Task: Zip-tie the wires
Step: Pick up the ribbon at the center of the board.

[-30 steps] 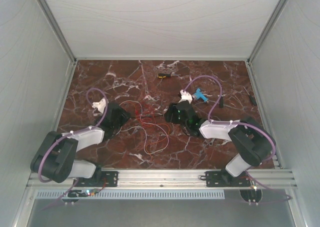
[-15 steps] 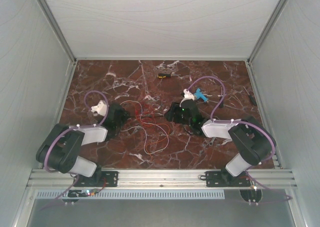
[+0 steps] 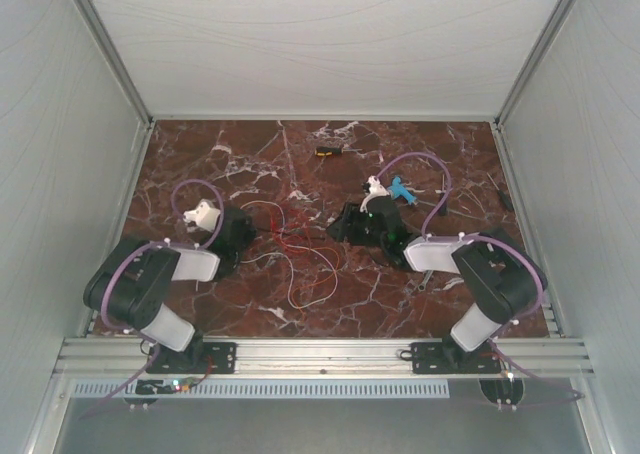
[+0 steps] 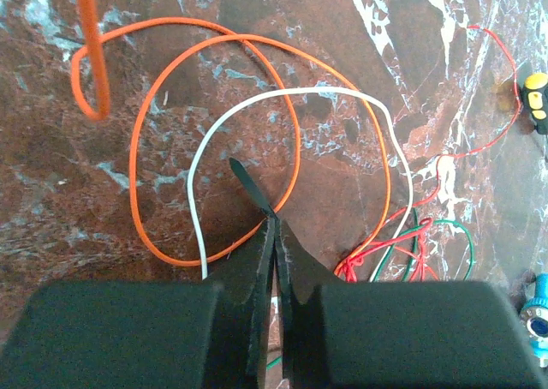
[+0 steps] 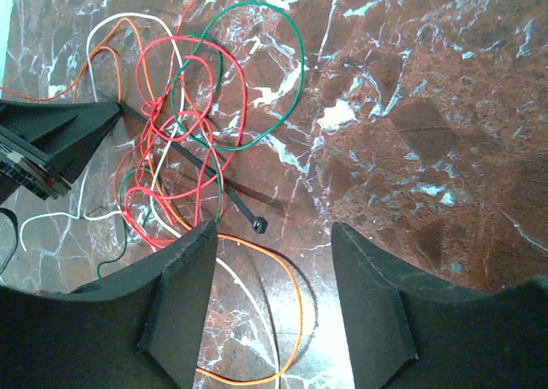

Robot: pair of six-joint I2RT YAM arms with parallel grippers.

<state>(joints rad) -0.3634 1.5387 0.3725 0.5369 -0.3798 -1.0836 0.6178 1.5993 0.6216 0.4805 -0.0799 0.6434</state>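
The wires (image 3: pixel 300 249) lie in loose loops of orange, white, red and green mid-table between the two arms. In the left wrist view, orange and white loops (image 4: pixel 295 115) curl just ahead of my left gripper (image 4: pixel 276 222). That gripper is shut on the pointed end of the black zip tie (image 4: pixel 248 183). In the right wrist view the zip tie (image 5: pixel 205 179) runs from the left gripper's fingers (image 5: pixel 60 136) through the red wires (image 5: pixel 163 106) to its square head. My right gripper (image 5: pixel 274 228) is open, with the head just inside its left finger.
A small black-and-yellow tool (image 3: pixel 327 152) lies at the back of the marble table (image 3: pixel 200 164). A blue-and-white object (image 3: pixel 400 188) sits behind the right gripper (image 3: pixel 338 226). Grey enclosure walls (image 3: pixel 70 174) stand on both sides and at the back.
My left gripper has shut on the zip tie's tip, and its arm's elbow has swung right. The right gripper has edged left toward the wires, still open.
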